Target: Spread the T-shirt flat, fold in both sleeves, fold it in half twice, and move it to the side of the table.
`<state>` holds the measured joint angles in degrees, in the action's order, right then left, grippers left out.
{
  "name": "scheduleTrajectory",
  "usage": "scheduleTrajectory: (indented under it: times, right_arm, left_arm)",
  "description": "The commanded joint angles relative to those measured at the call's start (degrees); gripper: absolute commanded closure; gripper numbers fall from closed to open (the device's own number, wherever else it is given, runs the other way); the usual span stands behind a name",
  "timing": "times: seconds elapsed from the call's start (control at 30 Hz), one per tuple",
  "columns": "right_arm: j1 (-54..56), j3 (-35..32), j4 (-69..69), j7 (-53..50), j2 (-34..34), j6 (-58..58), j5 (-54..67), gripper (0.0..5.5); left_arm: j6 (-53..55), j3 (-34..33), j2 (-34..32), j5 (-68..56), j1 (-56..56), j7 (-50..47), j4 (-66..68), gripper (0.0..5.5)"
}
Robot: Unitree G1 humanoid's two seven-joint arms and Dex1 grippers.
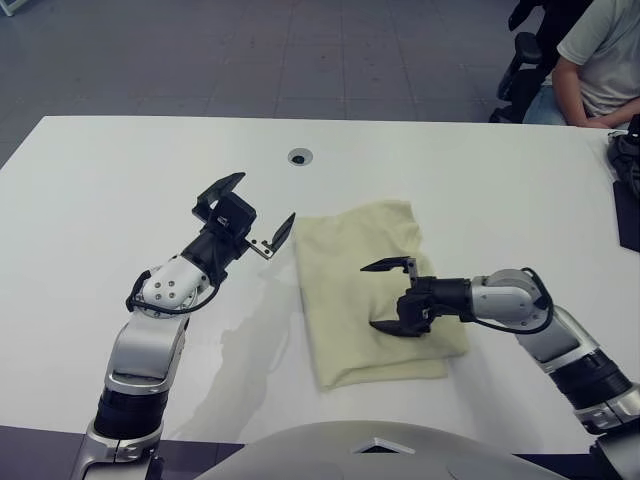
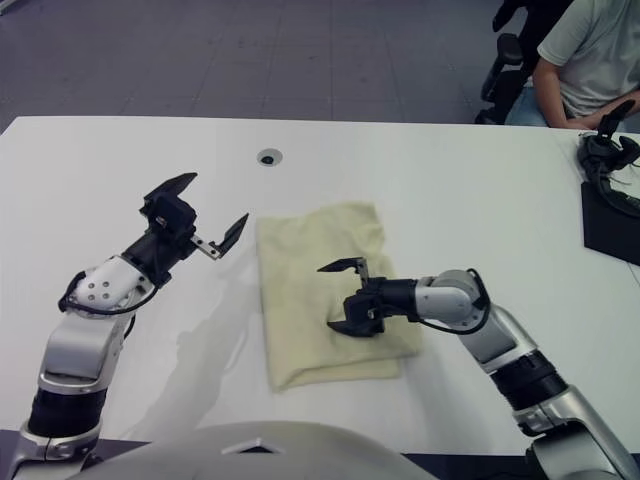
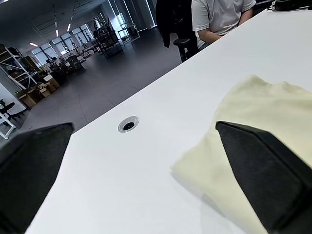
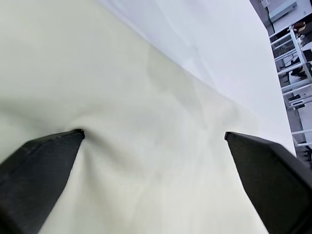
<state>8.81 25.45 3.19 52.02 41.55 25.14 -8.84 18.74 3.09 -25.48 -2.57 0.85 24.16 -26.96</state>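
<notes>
A pale yellow T-shirt [image 1: 345,270] lies folded into a narrow rectangle in the middle of the white table [image 1: 120,180]. My right gripper [image 1: 388,296] hovers open just over the shirt's near right part, one fingertip close to the cloth [image 4: 146,146]. My left gripper [image 1: 248,212] is raised above the table just left of the shirt's far left corner, open and holding nothing. In the left wrist view the shirt's edge [image 3: 253,122] lies beyond the wide-spread fingers [image 3: 263,170].
A round cable hole [image 1: 299,157] sits in the table behind the shirt. Dark gear [image 2: 605,190] lies at the table's far right edge. Bare table stretches to the left of the shirt and to its right.
</notes>
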Motion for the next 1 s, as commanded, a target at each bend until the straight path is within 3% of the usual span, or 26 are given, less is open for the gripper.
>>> scheduleTrajectory:
  times: [0.03, 0.2, 0.33, 0.47, 0.7, 0.83, 1.0]
  right_arm:
    - [0.8, 3.8, -5.9, -0.8, -4.9, 0.8, -3.4, 0.14]
    - [4.4, -0.3, -8.9, -7.2, -10.4, 5.5, 0.4, 0.14]
    - [3.9, -4.8, -6.2, -7.8, -8.4, 7.7, 4.3, 0.14]
    - [-0.6, -10.4, 0.5, -8.5, -6.2, 10.2, 11.2, 0.14]
    - [-18.5, -19.2, 6.6, -5.0, 5.9, 17.5, 12.2, 0.14]
    - [-23.9, -22.7, 8.3, -3.3, 11.6, 21.1, 10.0, 0.14]
    - [-25.0, -20.7, 8.3, -1.8, 13.6, 21.8, 9.5, 0.14]
  left_arm:
    - [-0.7, 0.7, 0.6, 0.7, 0.5, -0.4, 1.4, 0.10]
    - [-1.7, 1.3, 0.1, 1.6, 0.2, -0.1, 2.4, 0.10]
    - [-4.8, -0.8, -2.4, 3.0, -3.0, 0.1, 1.1, 0.10]
    - [-19.7, -2.8, -9.4, 9.4, -11.9, 2.5, -2.4, 0.10]
    - [-47.7, -5.3, -25.7, 33.2, -28.6, 1.0, 2.8, 0.10]
    - [-53.1, -5.1, -28.2, 38.2, -34.2, 2.0, 1.3, 0.10]
    - [-54.7, -3.9, -29.1, 41.2, -36.3, 3.4, 3.0, 0.10]
